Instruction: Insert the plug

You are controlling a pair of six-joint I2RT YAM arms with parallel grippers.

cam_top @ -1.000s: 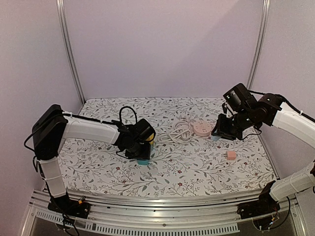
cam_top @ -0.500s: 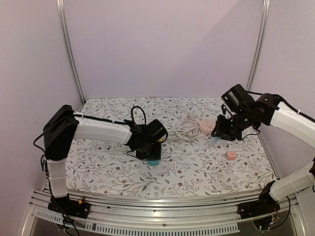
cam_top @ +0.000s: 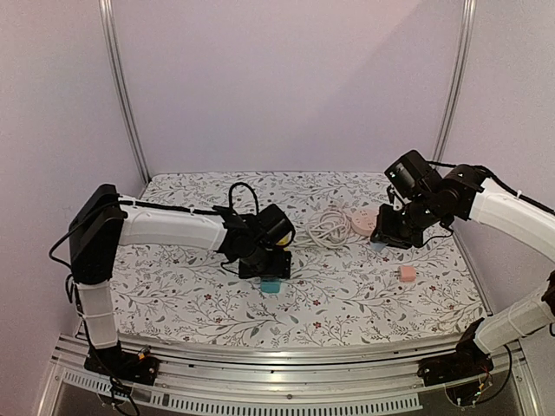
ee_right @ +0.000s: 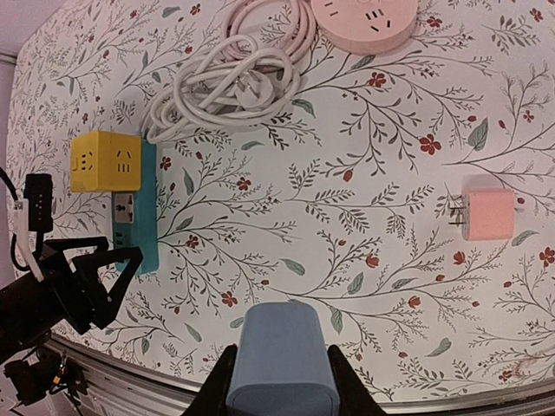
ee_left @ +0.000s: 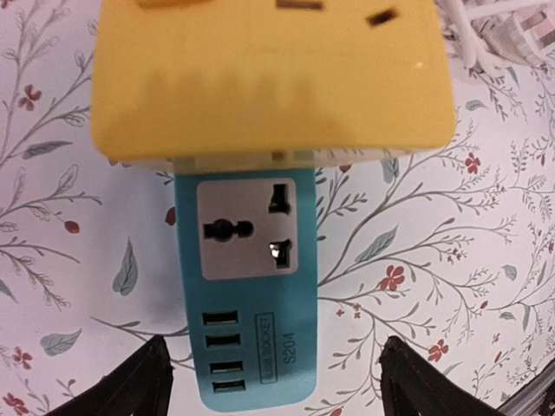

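Floral cloth covers the tabletop (cam_top: 347, 303), with plain pale walls (cam_top: 286, 87) behind it. Toward the left lies a teal power strip (ee_left: 251, 295), with a yellow cube adapter (ee_left: 269, 78) seated on its far end and one universal socket (ee_left: 247, 230) free just below that. Left gripper (ee_left: 277, 390) hangs directly above the strip, jaws spread wide and holding nothing. Right gripper (ee_right: 277, 381) is clamped on a blue block (ee_right: 282, 347) — most likely the plug, though its pins are hidden. A small pink plug (ee_right: 488, 208) lies loose on the cloth, well apart from the strip. Either plug looks like hard, light, smooth plastic — rigid and unlikely to deform, but prone to twist in the grip. It is best held across the flat sides of the body with the pins left clear, and the light strip probably needs pinning down against the push
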